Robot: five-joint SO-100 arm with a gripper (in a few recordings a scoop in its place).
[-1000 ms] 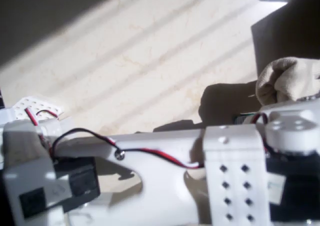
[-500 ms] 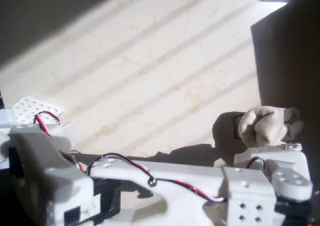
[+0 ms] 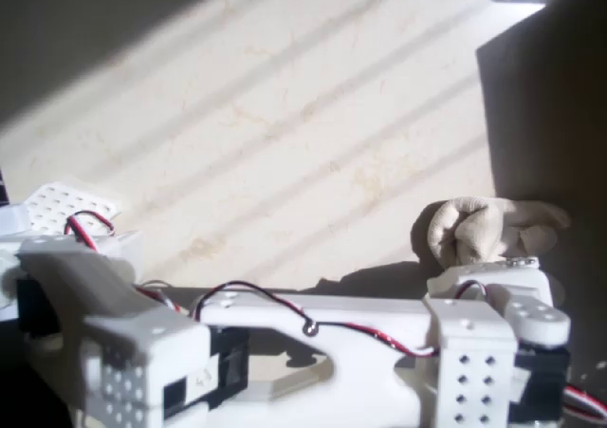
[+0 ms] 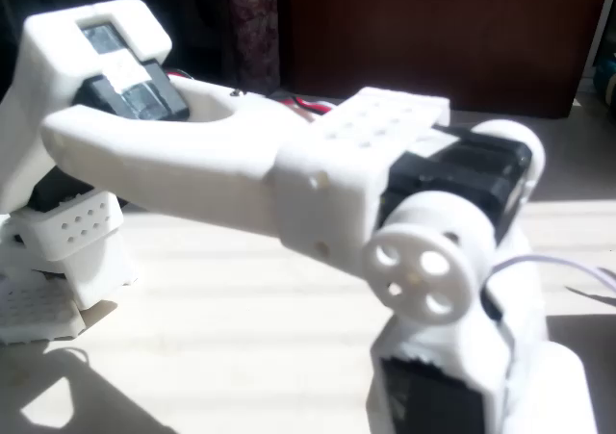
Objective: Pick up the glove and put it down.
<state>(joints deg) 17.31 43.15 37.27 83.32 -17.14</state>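
The cream, soft fabric work glove [image 3: 479, 231] sits at about four o'clock in the overhead view, bunched into a lumpy ball on the pale, sun-striped stone counter [image 3: 285, 134], right at the edge of a dark shadow. My white plastic arm [image 3: 360, 343] crosses the bottom of that view, and its wrist lies just beside the glove on the six o'clock side. My end effector's fingers are nearly closed, pinching cloth.

I judge the glove to be light and limp: it will sag and fold instead of keeping its form, and it should take a drop without harm. The knit looks grippy, not slippery, so a pinch ought to hold if enough cloth is gathered. It is best taken at a thick fold or a plump finger near the middle of the bundle, not at a thin loose edge that could slide out.

It looks off-white, crumpled, with rounded padded folds catching the sun and one end trailing toward three o'clock into shade.
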